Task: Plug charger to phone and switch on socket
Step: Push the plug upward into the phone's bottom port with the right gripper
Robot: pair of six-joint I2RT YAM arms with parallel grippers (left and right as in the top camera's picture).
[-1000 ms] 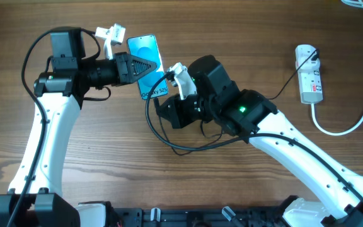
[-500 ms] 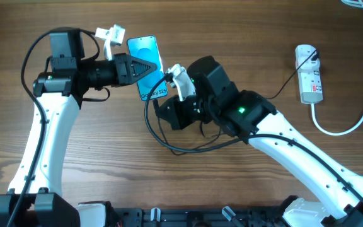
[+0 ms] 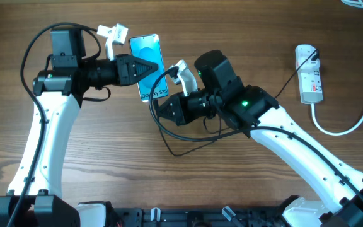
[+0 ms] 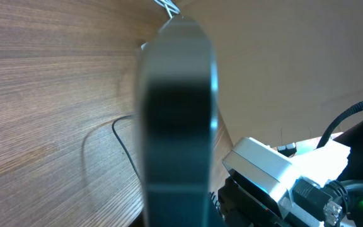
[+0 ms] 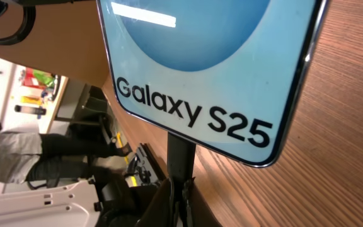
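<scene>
Entry: phone (image 5: pixel 232 57) screen reads "Galaxy S25", black print on cyan near one end; sharp in right wrist view, small overhead (image 3: pixel 145 47).

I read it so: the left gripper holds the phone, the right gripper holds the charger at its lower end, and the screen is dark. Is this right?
No: in the overhead view the phone screen is bright cyan-blue, not dark. The left gripper holds it; the right gripper holds the charger at its lower end.

Bright even light, soft shadows; left wrist view shows the phone (image 4: pixel 175 126) blurred close-up.
</scene>
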